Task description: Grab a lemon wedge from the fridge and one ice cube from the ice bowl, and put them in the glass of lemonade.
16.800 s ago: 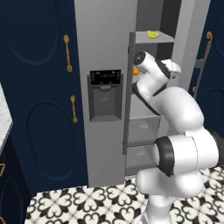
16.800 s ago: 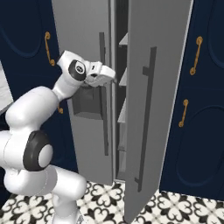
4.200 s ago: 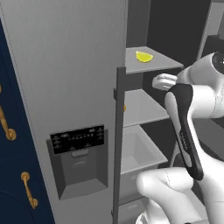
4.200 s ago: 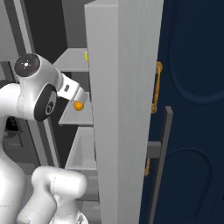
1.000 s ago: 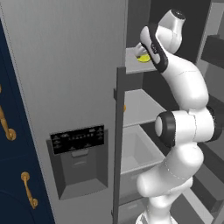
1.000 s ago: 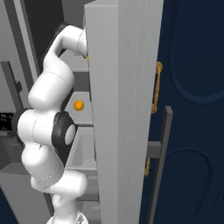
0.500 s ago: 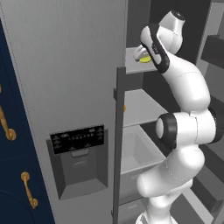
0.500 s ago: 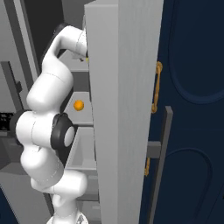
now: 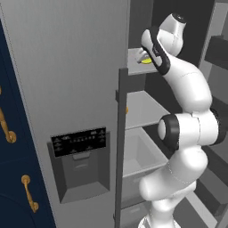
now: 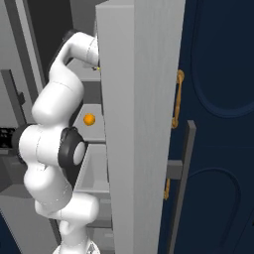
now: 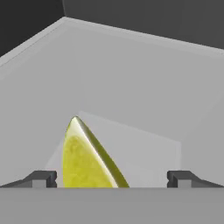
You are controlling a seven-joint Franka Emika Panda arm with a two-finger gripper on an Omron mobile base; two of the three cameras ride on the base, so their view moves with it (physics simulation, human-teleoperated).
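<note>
Reaching high into the open fridge [image 9: 80, 67], the arm had come down a little over the last second, so that in the left base view its hand now covered most of the lemon wedge [image 9: 146, 61] on the top shelf [image 9: 136, 55], where a second earlier more of the yellow had shown beside the wrist. Left of the arm stood the grey door with its black dispenser panel [image 9: 79, 141], and left of that the navy cabinet with gold handles [image 9: 27, 198].

Further right, on the next shelf down, a small orange fruit [image 10: 89, 119] sat well apart from the work, seen past the white elbow in the right base view; it was no part of the job.

From the hand view, the gripper [image 11: 111, 179] stood spread wide, its two dark tips on either side of the wedge, which lay pointed end away and nearer the left-hand tip than the right. Nothing was held yet; the jaws touched no fruit that I could make out.

My reading: the descent had put the fingers around the wedge, so the pick was about ready to close. The off-centre lie could let the wedge slide or roll when pinched. The ice and the glass had yet to be dealt with.
</note>
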